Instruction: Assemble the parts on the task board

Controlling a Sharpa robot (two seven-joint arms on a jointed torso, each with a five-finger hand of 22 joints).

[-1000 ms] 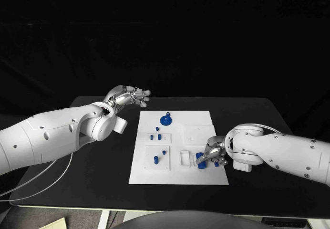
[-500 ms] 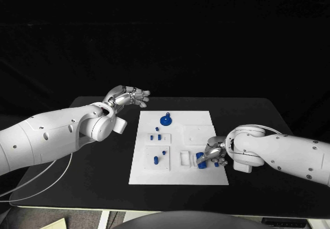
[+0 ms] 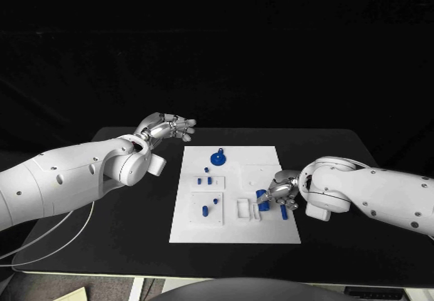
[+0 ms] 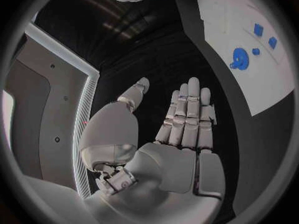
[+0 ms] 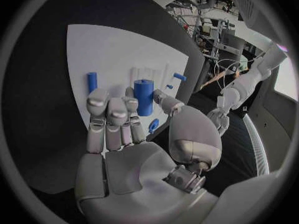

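Note:
The white task board (image 3: 233, 227) lies in the middle of the black table. My right hand (image 3: 281, 187) hovers over the board's right side and pinches a blue cylinder (image 3: 262, 195) between thumb and fingers; the right wrist view shows the same cylinder (image 5: 143, 97) upright at the fingertips. A short blue peg (image 3: 284, 212) lies flat on the board beside that hand. A blue round knob part (image 3: 218, 156) stands at the board's far end. My left hand (image 3: 168, 128) hangs off the board's far left corner with fingers straight and apart (image 4: 184, 119), holding nothing.
Small blue pieces (image 3: 206, 180) sit in the board's left recesses, with more (image 3: 210, 207) nearer me. White slots (image 3: 243, 208) lie just left of the held cylinder. Black table (image 3: 135, 219) surrounds the board on both sides.
My right hand has moved slightly away from me along the board's right side, carrying the blue cylinder with it. The short blue peg stayed lying on the board. The left hand has not moved.

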